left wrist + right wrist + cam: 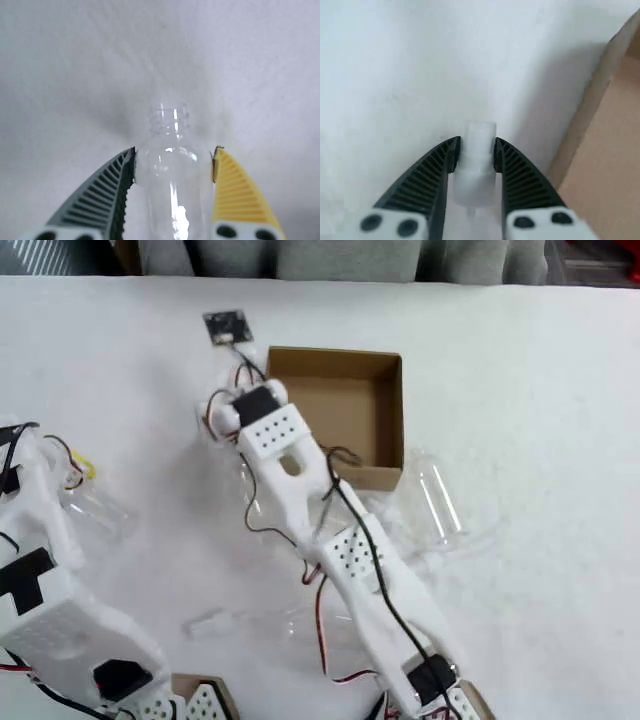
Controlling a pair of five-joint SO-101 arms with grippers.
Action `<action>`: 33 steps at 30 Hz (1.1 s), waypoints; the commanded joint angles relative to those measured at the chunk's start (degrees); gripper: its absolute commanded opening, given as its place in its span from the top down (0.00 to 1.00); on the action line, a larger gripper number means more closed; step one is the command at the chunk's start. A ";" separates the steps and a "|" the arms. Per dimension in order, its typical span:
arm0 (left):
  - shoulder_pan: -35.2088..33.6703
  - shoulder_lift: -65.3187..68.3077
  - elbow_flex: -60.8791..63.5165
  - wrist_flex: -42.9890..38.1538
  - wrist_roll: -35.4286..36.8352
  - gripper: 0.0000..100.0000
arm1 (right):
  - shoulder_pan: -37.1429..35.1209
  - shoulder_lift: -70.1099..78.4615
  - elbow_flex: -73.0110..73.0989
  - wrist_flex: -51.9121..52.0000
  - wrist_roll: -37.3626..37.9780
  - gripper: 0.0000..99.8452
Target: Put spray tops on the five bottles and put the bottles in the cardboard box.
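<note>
- High view: finds the left gripper [82, 472] at the left side of the worktop [520, 390], clamped on a clear bottle [100, 508]. Places the right arm [300, 470] just beside the left wall of the box [385, 410]. Also catches a second bottle [440, 502], bare of any top, lying near the box's right corner.
- Left wrist view: pinches the bottle [170, 120] at the shoulder between the grey and yellow fingers [235, 190], with the threaded neck open and capless. Looks light, thin-walled and smooth, so likely to slip or dent under a hard squeeze. Best held right here, below the neck, keeping the thread free for the top.
- Right wrist view: has the right gripper [476, 145] pressed onto a white spray top [479, 132] over the worktop, with the box wall [615, 85] close alongside. Seems small, stiff and light; best held on the collar, leaving the underside free to meet the thread.
</note>
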 commanded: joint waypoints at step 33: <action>23.34 -27.91 6.95 7.82 -7.82 0.98 | 54.81 -67.74 68.66 14.73 36.13 0.98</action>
